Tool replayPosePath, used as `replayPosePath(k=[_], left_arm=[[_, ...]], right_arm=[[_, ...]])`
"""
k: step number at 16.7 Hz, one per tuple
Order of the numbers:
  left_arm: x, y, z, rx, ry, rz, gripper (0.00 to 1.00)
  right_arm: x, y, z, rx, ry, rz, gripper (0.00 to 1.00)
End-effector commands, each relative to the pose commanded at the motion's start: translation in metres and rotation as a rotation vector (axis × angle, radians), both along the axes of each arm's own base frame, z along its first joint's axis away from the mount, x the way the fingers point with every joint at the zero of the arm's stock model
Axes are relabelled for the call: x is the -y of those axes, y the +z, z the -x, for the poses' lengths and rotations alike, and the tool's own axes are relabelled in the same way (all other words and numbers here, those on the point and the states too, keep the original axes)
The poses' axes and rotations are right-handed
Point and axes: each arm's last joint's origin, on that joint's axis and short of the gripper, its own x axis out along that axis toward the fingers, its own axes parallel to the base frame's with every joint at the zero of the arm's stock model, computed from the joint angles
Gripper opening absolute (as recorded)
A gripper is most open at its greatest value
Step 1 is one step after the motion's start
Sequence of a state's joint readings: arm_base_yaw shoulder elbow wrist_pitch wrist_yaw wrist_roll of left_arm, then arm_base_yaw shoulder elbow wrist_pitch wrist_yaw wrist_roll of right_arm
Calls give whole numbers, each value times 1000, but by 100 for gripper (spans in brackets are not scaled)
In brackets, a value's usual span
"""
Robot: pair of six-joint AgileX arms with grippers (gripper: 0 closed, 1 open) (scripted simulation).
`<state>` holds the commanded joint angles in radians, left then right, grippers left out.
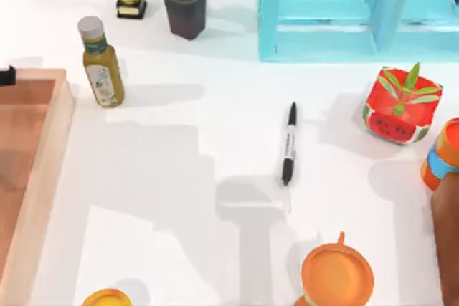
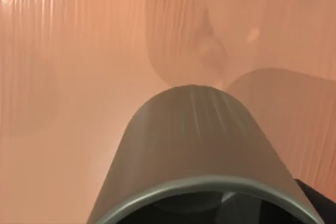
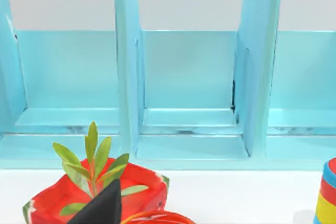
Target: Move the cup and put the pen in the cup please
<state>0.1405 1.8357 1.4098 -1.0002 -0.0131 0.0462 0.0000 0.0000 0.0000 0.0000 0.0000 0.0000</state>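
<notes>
Top view: a white table (image 1: 179,177) seen from above.
Turquoise shelf unit (image 1: 344,12): largest item, at the far edge toward the right.
Wooden tray (image 1: 63,116): along the left edge — in the left wrist view its orange-brown wood lies behind the cup.
Orange mug (image 1: 337,275): near edge, right of centre.
Watermelon planter (image 1: 399,109): right side, well apart from the pen.
Dressing bottle (image 1: 102,64): upright, far left, just beside the tray.
Cup (image 2: 202,150): olive-grey, close under the left wrist camera with its rim toward the lens, over the tray.
Pen (image 1: 289,142): black with a white middle, lying flat near the table's centre, nothing touching it.
Left gripper: whether it is open or closed on the cup cannot be told.
Right gripper: a dark tip (image 3: 100,207) shows in the right wrist view, facing the shelf; its opening cannot be told.
Step, as a judgement: moving the cup — the pen is not yet handled.
Next move calls for: setting the cup upright on open table, then lifting the pen.
</notes>
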Motion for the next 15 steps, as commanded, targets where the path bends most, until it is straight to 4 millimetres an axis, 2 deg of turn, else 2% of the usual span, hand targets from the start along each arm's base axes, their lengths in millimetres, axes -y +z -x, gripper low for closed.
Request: replayPosePath(k=[2,4,7,9,11,15], left_arm=[[22,22,-3,2,11,10,0],[53,42,0,-40,-8,22,0],[102,69,16,-109,-70,27,0],[125,82,28,-133,-108,25,0],[134,88,35,-143,-125,23,0],[134,86,33,-150,-123,23,0]], right_arm=[[0,0,0,0,0,0,100],[0,0,0,0,0,0,100],[0,0,0,0,0,0,100],[0,0,0,0,0,0,100],[0,0,0,0,0,0,100],[0,0,0,0,0,0,100]])
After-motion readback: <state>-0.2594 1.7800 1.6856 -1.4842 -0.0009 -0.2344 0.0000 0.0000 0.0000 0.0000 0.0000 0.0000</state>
